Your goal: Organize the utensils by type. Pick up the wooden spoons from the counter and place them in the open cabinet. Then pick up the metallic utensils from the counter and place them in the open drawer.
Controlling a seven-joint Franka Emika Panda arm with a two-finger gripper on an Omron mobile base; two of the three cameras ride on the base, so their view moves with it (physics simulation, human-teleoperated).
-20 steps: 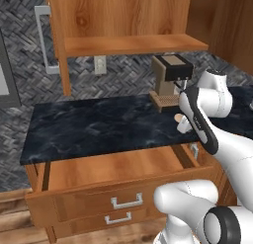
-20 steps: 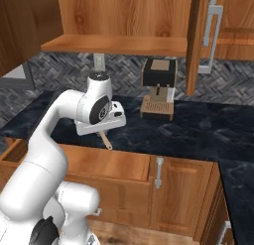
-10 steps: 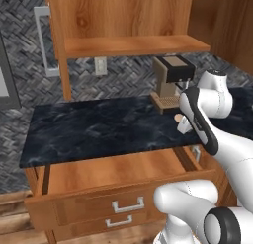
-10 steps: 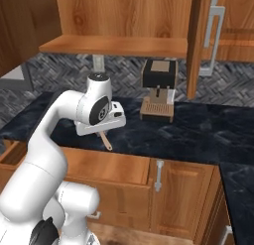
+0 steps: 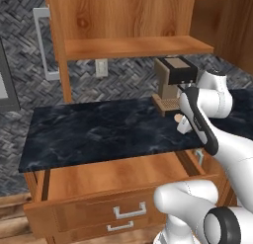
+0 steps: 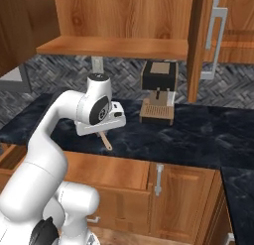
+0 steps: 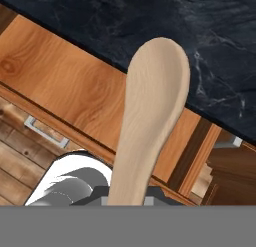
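1. Tool [image 6: 102, 135]: at centre-left of the right base frame, you see it pinching a pale wooden spoon [image 7: 150, 116]. The spoon hangs down from the tool above the front edge of the bench [image 5: 99, 132]. In the hand frame the spoon runs up the middle, bowl end toward the top; the fingertips themselves show at the bottom edge, on either side of it.

2. Spoon position: in the left base frame a pale tip [image 5: 178, 118] shows at centre-right, just beside the arm. It is lifted clear of the bench, over the boundary between the bench edge and the open drawer [image 5: 113, 176].

3. Cabinet [image 5: 131, 45]: open, at the top of both base frames. As far as you can see, its shelf carries no spoon.

4. Drawer: pulled out at the lower left of the left base frame. The visible wooden bottom holds no metal pieces.

5. Progress, as a judgement: early. One wooden spoon is in hand but not yet placed. You cannot make out the second spoon or the metal utensils on the visible bench.

6. Other item: a coffee machine [image 6: 158, 92] stands on the bench at centre of the right base frame.
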